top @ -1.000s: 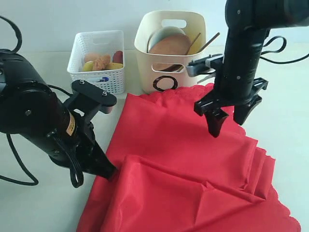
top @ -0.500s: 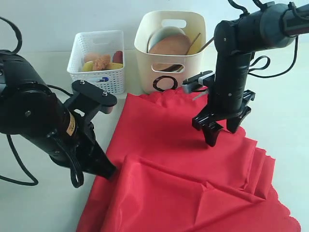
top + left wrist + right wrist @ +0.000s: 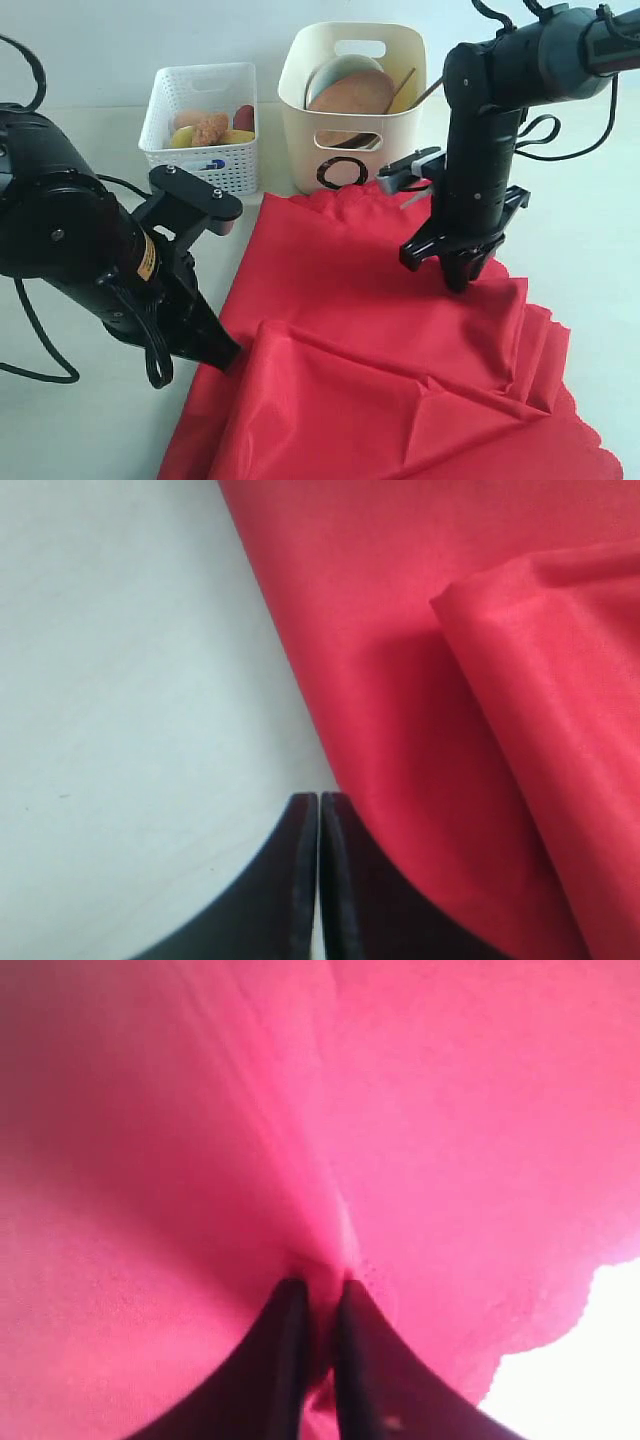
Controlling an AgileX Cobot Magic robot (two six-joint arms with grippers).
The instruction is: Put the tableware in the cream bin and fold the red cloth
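Your right pincer [image 3: 458, 277] [image 3: 320, 1295] is clamped on the cloth [image 3: 370, 330] [image 3: 450, 730] [image 3: 180, 1160]. Its black tips stand nearly together with a thin ridge of red fabric squeezed up between them, and creases fan away from the pinch. The cloth is a thin, matte, finely woven sheet. Its scalloped edge shows close to this pincer in the wrist view. It spreads out on all sides of the pincer, and a second layer is folded over it nearer the camera, lying in soft ridges.

Your left pincer [image 3: 228, 352] [image 3: 318, 810] is together, its two curved black tips pressed flat with only a hairline between them. It sits right at the cloth's straight side edge, where red meets the pale, smooth table [image 3: 80, 430] [image 3: 120, 680]. A rounded fold of cloth lies just beside it. No fabric is caught in it.

Beyond the right pincer, at the cloth's far edge, stands the bin [image 3: 400, 150]. It is cream plastic with smooth walls, rounded corners, cut-out handles and a black ring on the front. A pale bowl [image 3: 345, 68] leans inside it, with a round brown wooden plate [image 3: 350, 100] in front of the bowl. Chopsticks [image 3: 432, 88] poke over the rim on the side nearer the right arm.

Beyond the left pincer stands a white perforated basket [image 3: 200, 165]. It holds food [image 3: 210, 128] in orange, yellow and dark red lumps.
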